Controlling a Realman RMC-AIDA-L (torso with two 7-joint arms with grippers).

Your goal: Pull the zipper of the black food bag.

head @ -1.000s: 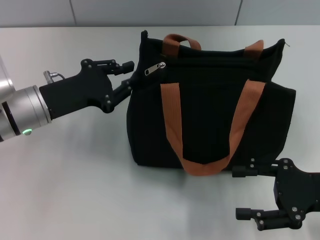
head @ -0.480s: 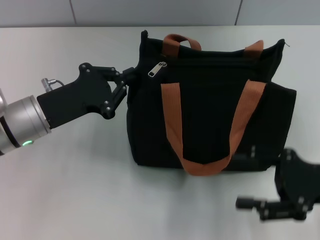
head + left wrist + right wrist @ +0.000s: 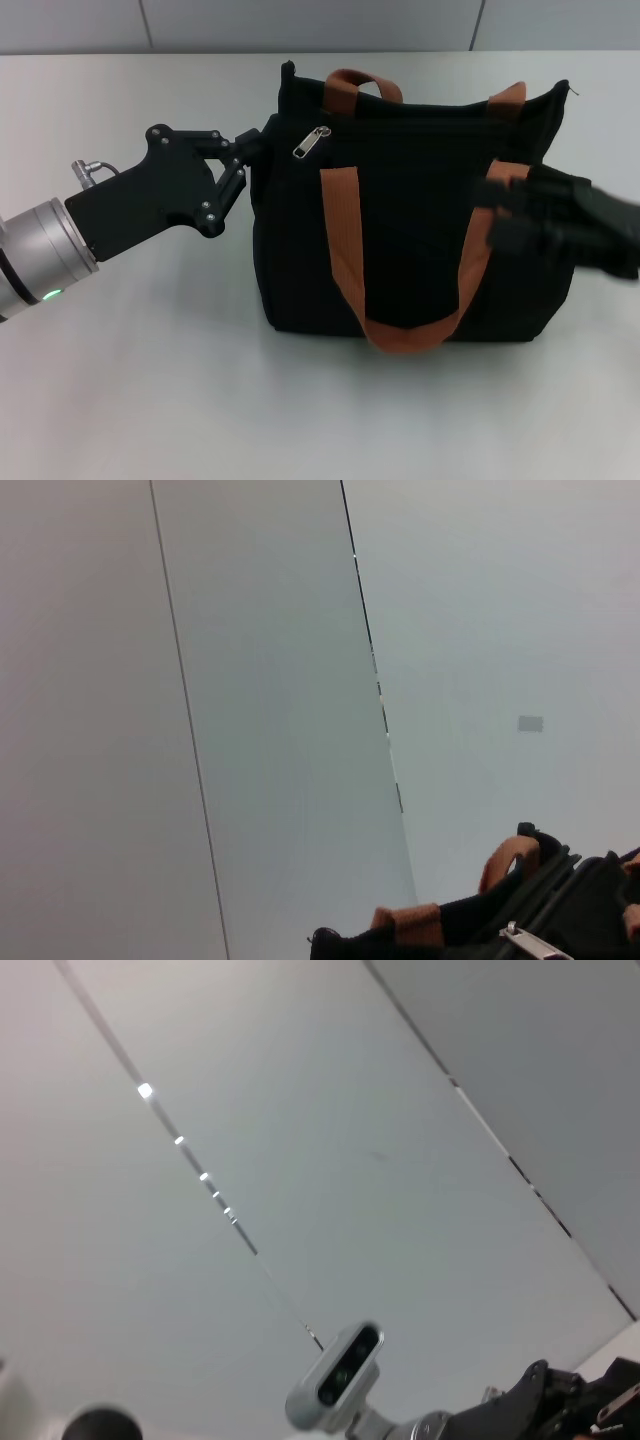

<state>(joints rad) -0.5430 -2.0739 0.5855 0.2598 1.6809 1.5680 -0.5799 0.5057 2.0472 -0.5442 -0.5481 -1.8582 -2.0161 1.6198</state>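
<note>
**Bag braced at left corner; pull tab not yet taken**

The black food bag (image 3: 420, 215) stands upright on the desk (image 3: 150, 380). The zipper (image 3: 311, 141) lies at the far-left end of the top edge. The left hand (image 3: 250, 150) is clenched on the bag's left corner fabric. The right hand (image 3: 515, 210) is blurred before the bag's right side; it is open and empty. The corner should be kept taut while the tab is pinched and drawn rightward along the zip line.

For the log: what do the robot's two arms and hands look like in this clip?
The left arm is a silver metal cylinder with a small green light and a metal plug fitting near the wrist, ending in a matte black angular left hand with bolted linkage fingers. The right hand is also black with blocky fingers, but motion-blurred, so its details and arm finish cannot be made out.
</note>
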